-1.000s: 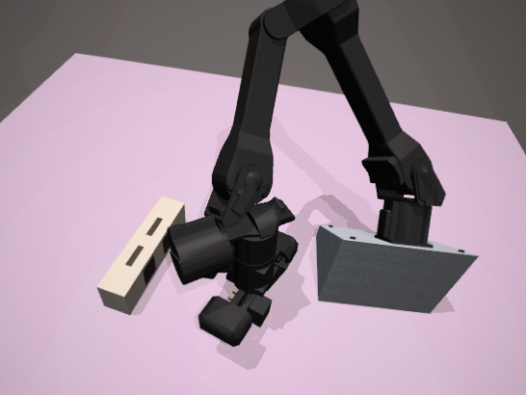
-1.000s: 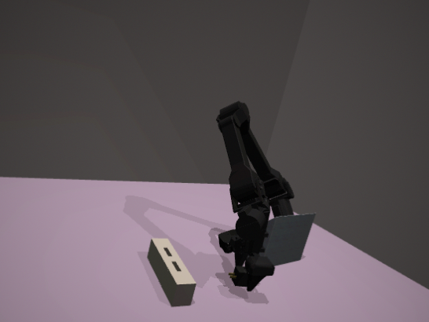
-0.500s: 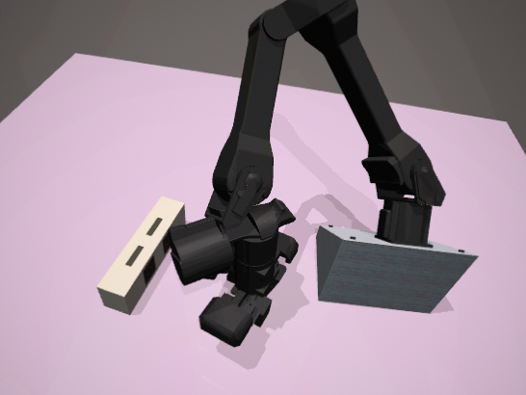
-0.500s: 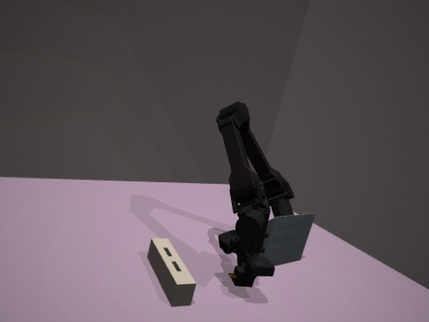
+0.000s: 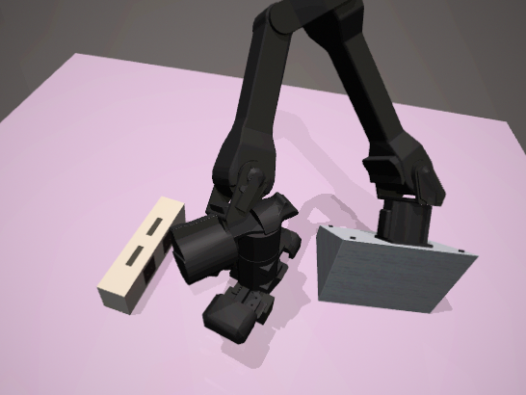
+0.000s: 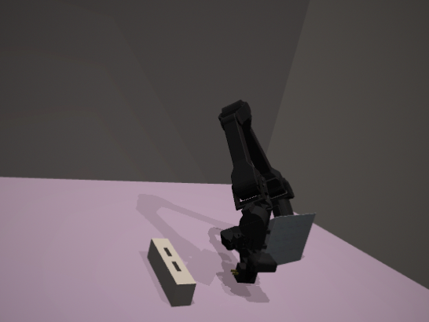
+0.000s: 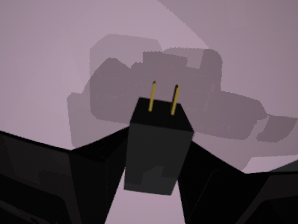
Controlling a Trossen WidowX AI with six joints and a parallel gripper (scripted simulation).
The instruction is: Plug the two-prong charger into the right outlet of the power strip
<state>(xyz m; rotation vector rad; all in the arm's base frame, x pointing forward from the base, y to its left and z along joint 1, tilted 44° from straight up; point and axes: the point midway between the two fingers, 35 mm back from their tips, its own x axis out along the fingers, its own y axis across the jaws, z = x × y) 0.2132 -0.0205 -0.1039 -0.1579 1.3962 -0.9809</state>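
The black charger (image 6: pixel 243 276) (image 7: pixel 157 162) has two brass prongs (image 6: pixel 234 271) (image 7: pixel 174 101), which point left towards the power strip in the exterior view. My gripper (image 7: pixel 153 136) is shut on the charger body, one finger against each side, with the prongs free beyond the fingers. Whether the charger touches the table cannot be told. The cream power strip (image 5: pixel 118 283) (image 6: pixel 185 279) lies to the left of the gripper, apart from it. Two dark outlets (image 5: pixel 149 270) (image 5: pixel 167 242) show on its side facing the arm; the arm partly covers the farther one. The charger is hidden in the top view.
The grey wedge-shaped arm base (image 5: pixel 385 275) (image 6: pixel 290 239) stands on the pink table (image 5: pixel 72 347) (image 6: pixel 71 275) to the right. Two dark slots (image 5: pixel 154 226) (image 5: pixel 134 255) mark the strip's top. The wrist's dark cylinder (image 5: pixel 204 248) hangs close to the strip in the top view.
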